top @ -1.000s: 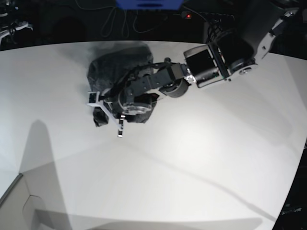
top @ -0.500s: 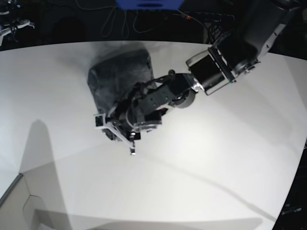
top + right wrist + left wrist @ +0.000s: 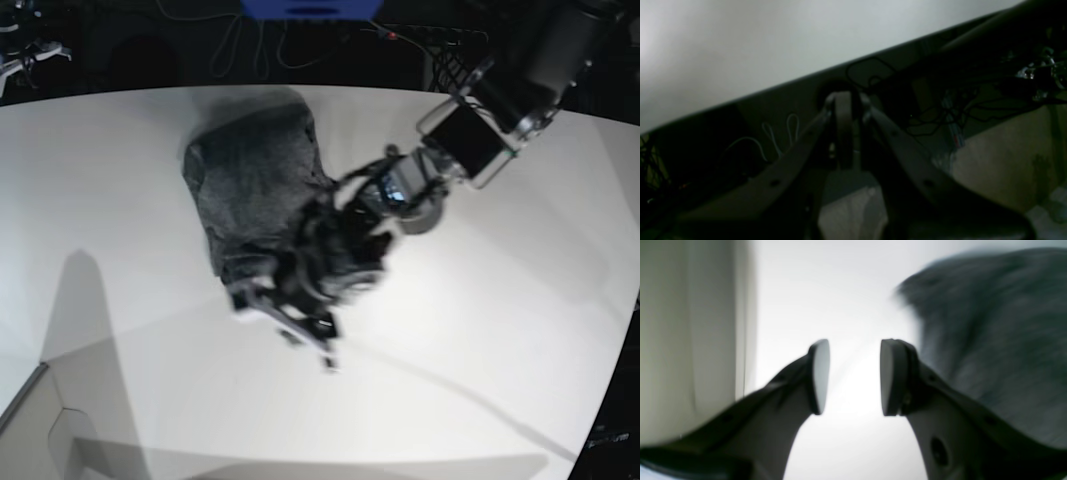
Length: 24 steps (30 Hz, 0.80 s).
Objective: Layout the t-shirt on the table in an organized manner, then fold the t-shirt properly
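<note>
My left claw [image 3: 854, 376] is spread, nothing between the pads, bare white table [image 3: 840, 290] showing through the gap. The t-shirt [image 3: 255, 185] is a dark grey folded bundle on the table, toward the far edge, left of my left arm in the base view; from the left wrist it sits just beside the right-hand pad, blurred, and I can't tell if it touches. In the base view my left claw is smeared with motion at the near edge of the t-shirt, over the table. My right claw [image 3: 848, 130] is pressed together, holding nothing, parked off the table's edge over dark cables, well apart from the t-shirt. Progress, my read: at or near the end. The t-shirt is folded into a compact, fairly flat rectangle. Left to do: little or nothing but drawing my left arm back. No spreading remains; only the left is near the t-shirt now.
</note>
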Motion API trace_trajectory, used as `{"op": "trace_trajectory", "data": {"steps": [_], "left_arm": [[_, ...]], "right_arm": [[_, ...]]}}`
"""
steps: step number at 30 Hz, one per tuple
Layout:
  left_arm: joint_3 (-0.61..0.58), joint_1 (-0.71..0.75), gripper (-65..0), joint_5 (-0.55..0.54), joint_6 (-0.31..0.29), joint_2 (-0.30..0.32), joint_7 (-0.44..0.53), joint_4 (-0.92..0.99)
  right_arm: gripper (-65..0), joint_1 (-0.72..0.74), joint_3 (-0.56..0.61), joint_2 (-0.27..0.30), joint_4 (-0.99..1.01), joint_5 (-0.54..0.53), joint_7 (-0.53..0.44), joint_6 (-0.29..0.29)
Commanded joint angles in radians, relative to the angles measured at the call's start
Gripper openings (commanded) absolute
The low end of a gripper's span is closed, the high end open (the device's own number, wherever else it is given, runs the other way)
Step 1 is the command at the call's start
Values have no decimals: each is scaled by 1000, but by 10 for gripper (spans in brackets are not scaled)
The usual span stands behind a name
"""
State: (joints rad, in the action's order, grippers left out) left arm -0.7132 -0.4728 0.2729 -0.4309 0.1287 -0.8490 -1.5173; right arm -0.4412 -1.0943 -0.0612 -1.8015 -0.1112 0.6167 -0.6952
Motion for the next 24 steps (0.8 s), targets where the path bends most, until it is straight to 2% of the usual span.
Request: {"op": "trace_trajectory", "data": {"steps": [1,5,8,11,14,16,18,20,24], "left_arm": [[83,19,-409,12,13,27,-9,-55],[418,219,-412,10,11,84,-9,-194],[673,386,-412,9,5,76,-13,-289],[887,549,-412,-44,-85,30,-19,-400],[1110,698,-412,-111,-185,-25,-89,-483],[1217,765,-413,-137,-233,-53,-111,-492],[1322,837,-445,-154,-267,-77,-111,-486],[1421,909,-515,-179,-267,-97,-109,-484],[1576,1028,-594,-231,-267,-133,-109,-450]], "right_arm": [[-627,-5,-7,10,-16,-11,-19,-3],[-631,6,-40,-29,-17,-11,-17,-3],[-632,45,-114,-73,-10,-9,-13,-3],[-632,60,-148,-96,4,-9,-13,-3],[-632,64,-149,-91,90,-12,-11,-3],[-632,74,-149,-88,159,-9,-11,-3],[-632,69,-145,-76,225,-9,-11,-3],[-631,68,-142,-68,300,-9,-11,-3],[-631,64,-88,-25,460,-9,-11,-3]]}}
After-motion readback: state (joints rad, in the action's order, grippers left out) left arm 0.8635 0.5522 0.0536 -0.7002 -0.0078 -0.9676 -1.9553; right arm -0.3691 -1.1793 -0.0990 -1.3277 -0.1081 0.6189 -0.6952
